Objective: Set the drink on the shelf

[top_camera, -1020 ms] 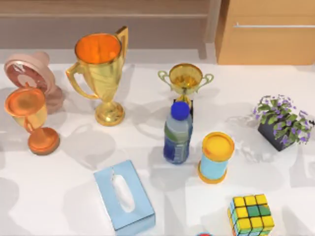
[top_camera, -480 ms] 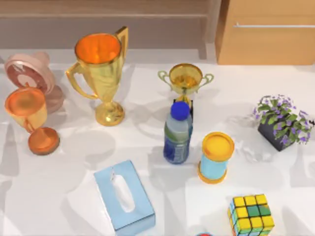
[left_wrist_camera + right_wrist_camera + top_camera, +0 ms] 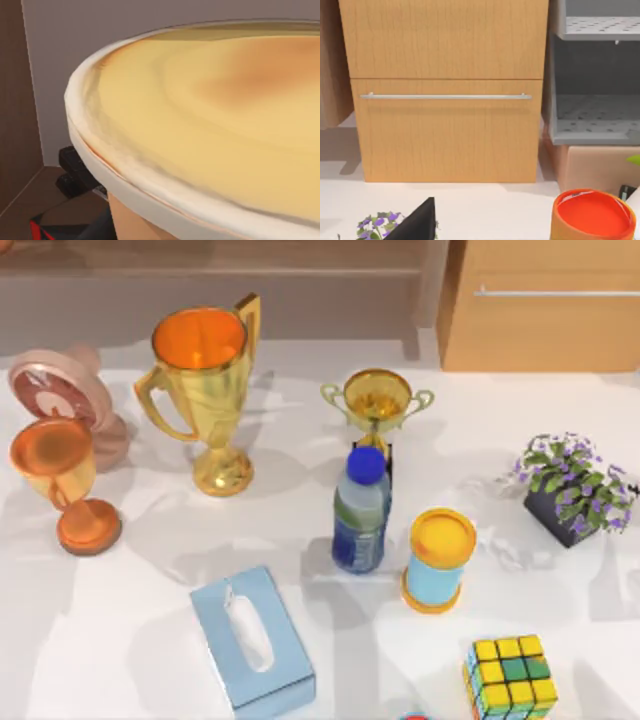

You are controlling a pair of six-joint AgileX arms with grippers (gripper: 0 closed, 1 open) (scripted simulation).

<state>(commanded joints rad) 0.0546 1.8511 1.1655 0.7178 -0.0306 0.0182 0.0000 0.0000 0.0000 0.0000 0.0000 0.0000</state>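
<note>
The drink is a clear bottle (image 3: 359, 518) with a blue cap and blue label. It stands upright near the middle of the table, just in front of a small gold trophy (image 3: 377, 400). The shelf (image 3: 200, 285) of grey-brown boards runs along the back, with its pale upright post (image 3: 432, 290) at its right end. In the right wrist view a dark finger (image 3: 420, 222) of my right gripper juts up from the lower edge, facing the light-wood cabinet (image 3: 445, 100). A pale yellow round rim (image 3: 200, 125) sits very close in the left wrist view.
Around the bottle stand a yellow-lidded blue can (image 3: 437, 560), a tall gold cup (image 3: 205, 390), an orange goblet (image 3: 60, 485), a pink round fan (image 3: 60, 395), a blue tissue box (image 3: 250, 635), a colour cube (image 3: 510, 675) and a potted purple plant (image 3: 575, 485). The cabinet (image 3: 545, 305) stands at back right.
Shadows on the table's left and front have shifted. The bottle and the other objects stand where they were.
</note>
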